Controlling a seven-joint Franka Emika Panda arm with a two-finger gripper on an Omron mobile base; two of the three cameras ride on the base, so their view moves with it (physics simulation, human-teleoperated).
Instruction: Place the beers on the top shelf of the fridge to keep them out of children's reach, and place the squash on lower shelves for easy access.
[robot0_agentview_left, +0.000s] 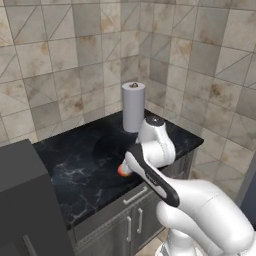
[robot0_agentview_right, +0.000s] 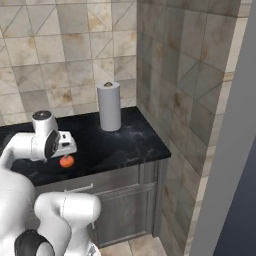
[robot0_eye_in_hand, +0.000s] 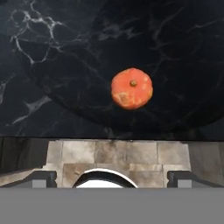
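Note:
The squash (robot0_eye_in_hand: 131, 88), small, round and orange-red, lies alone on the black marble counter (robot0_eye_in_hand: 52, 65). In the right base view the squash (robot0_agentview_right: 66, 161) sits near the counter's front edge, just under my hand. In the left base view my hand covers part of the squash (robot0_agentview_left: 121, 171). My gripper (robot0_eye_in_hand: 112, 178) hangs above it, open, its two dark fingertips (robot0_eye_in_hand: 41, 178) set wide apart with nothing between them. The gripper (robot0_agentview_right: 64, 151) points down at the counter. The beers and the fridge shelves are out of view.
A white paper towel roll (robot0_agentview_right: 109, 106) stands upright at the back of the counter against the tiled wall (robot0_agentview_right: 60, 45). Grey cabinet doors and a drawer (robot0_agentview_left: 135, 197) run below the counter. A dark grey block (robot0_agentview_left: 25, 200) adjoins the counter's left end. A tall grey panel (robot0_agentview_right: 235, 150) rises at the right.

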